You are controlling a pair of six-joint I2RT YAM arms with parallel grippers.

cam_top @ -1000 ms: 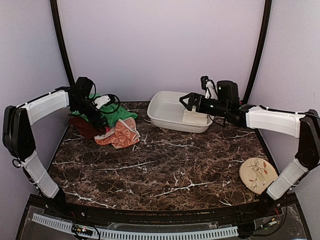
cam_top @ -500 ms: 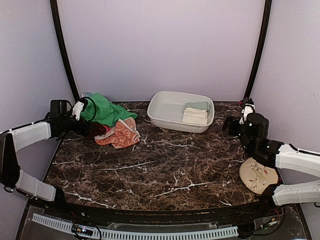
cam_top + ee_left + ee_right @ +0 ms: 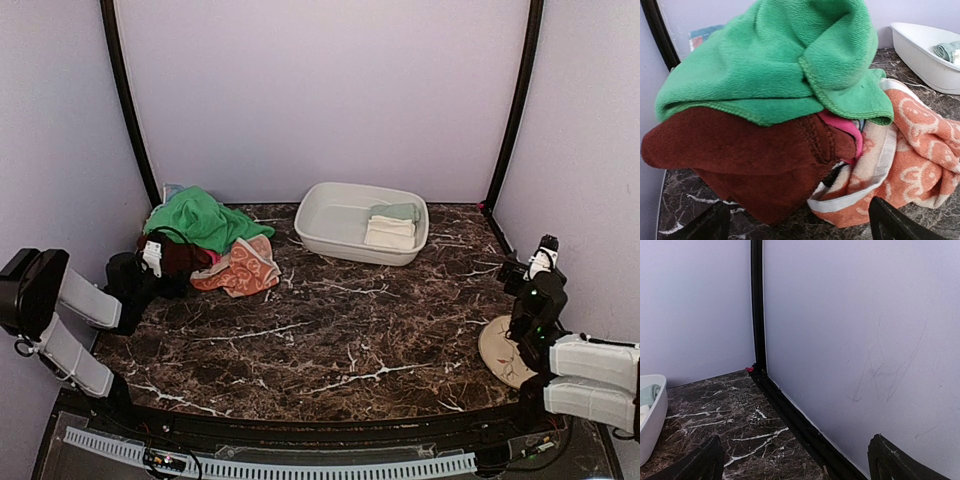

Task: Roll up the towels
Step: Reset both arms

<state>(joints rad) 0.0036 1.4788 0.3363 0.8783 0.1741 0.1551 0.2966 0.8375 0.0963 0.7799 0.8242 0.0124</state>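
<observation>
Soft cloth on polished stone
Fleecy, matt pile is seen on the green towel (image 3: 765, 60) and the dark red towel (image 3: 740, 160); the tabletop (image 3: 350, 330) is glossy veined marble, the basin (image 3: 340, 248) smooth white plastic

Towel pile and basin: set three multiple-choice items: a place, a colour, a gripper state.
1. Where does the cream towel lie? A on the plate; B in the white basin; C on the table.
2. Colour of the topmost towel in the pile? A bright green; B orange; C cream.
3. The left gripper is? A shut on a towel; B shut on the plate; C open, empty.
Answers: B, it lies in the basin's right end; A, green drapes the dark red towel; C, its fingers stand apart before the pile.
</observation>
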